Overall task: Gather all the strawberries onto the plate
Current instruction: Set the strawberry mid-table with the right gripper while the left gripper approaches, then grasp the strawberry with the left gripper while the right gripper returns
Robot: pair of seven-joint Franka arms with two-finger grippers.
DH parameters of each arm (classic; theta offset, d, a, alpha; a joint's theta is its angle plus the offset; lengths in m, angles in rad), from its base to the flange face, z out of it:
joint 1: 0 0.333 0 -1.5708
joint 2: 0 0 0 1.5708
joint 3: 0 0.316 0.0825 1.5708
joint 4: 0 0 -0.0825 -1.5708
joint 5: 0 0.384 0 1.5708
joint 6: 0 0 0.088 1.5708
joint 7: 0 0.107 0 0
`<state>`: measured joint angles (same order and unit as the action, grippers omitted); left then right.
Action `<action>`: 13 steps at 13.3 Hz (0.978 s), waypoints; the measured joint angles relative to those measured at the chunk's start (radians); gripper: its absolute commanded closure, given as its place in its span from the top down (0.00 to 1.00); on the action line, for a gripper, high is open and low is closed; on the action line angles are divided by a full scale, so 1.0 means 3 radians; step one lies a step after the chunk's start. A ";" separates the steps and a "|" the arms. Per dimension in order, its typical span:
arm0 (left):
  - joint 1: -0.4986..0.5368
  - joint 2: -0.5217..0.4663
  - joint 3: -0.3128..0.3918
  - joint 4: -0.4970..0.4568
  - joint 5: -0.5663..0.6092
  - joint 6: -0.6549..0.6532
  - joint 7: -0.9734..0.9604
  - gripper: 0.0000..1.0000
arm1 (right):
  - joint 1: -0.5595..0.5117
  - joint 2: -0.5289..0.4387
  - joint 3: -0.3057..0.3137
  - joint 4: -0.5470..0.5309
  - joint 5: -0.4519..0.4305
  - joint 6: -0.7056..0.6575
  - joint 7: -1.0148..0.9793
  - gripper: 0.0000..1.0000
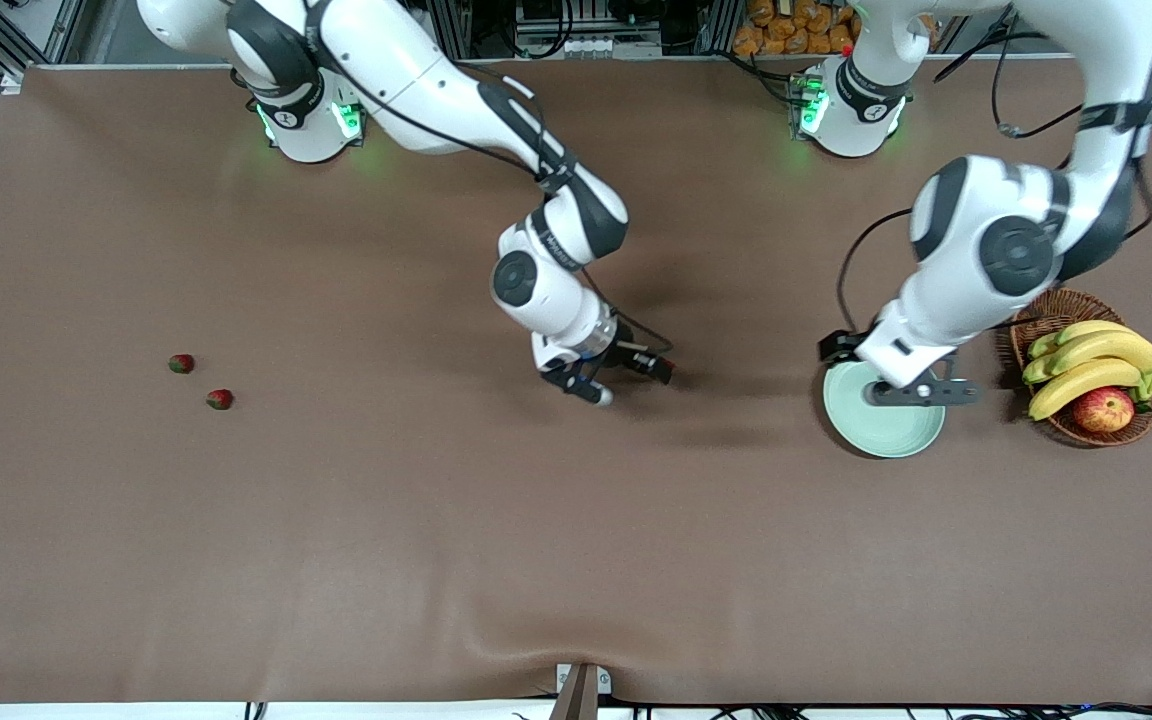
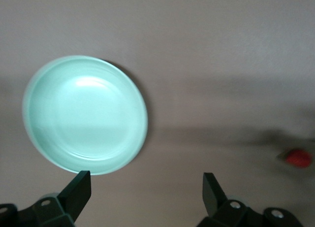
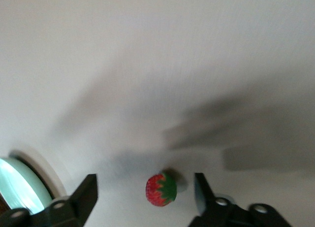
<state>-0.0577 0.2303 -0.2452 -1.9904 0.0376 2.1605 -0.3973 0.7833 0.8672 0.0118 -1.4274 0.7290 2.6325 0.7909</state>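
Two strawberries (image 1: 181, 363) (image 1: 219, 399) lie on the brown table toward the right arm's end. A third strawberry (image 3: 161, 189), red with a green cap, sits loose between the fingers of my right gripper (image 3: 145, 183), touching neither. That gripper (image 1: 633, 382) is open, low over the middle of the table. The same berry shows as a red blur (image 2: 299, 158) in the left wrist view. The mint-green plate (image 1: 881, 432) stands toward the left arm's end with nothing in it (image 2: 86, 113). My left gripper (image 1: 921, 393) hangs open over the plate's rim, holding nothing (image 2: 146, 180).
A wicker basket (image 1: 1036, 330) with bananas (image 1: 1091, 365) and an apple (image 1: 1103, 409) stands beside the plate at the left arm's end of the table. The plate's edge (image 3: 19, 187) also shows in the right wrist view.
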 measured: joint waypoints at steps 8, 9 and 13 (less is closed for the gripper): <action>-0.0625 0.0597 -0.0180 0.0161 0.0015 0.0317 -0.2331 1.00 | -0.1516 -0.0553 -0.0040 -0.0436 -0.1541 -0.1265 -0.0143 1.00; -0.0665 0.0674 -0.0179 0.0206 0.0018 0.0318 -0.2571 1.00 | -0.1657 -0.0581 -0.0040 -0.0446 -0.1786 -0.1372 -0.0302 1.00; -0.0800 0.0989 -0.0178 0.0401 0.0107 0.0376 -0.3386 0.94 | -0.2309 -0.0631 -0.0052 -0.0511 -0.2040 -0.1628 -0.1608 1.00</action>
<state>-0.2976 0.5271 -0.2986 -1.8701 0.0697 2.2731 -1.4131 0.0905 0.6780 -0.0038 -1.5807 0.1170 2.1440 0.3085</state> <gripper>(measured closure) 0.000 0.000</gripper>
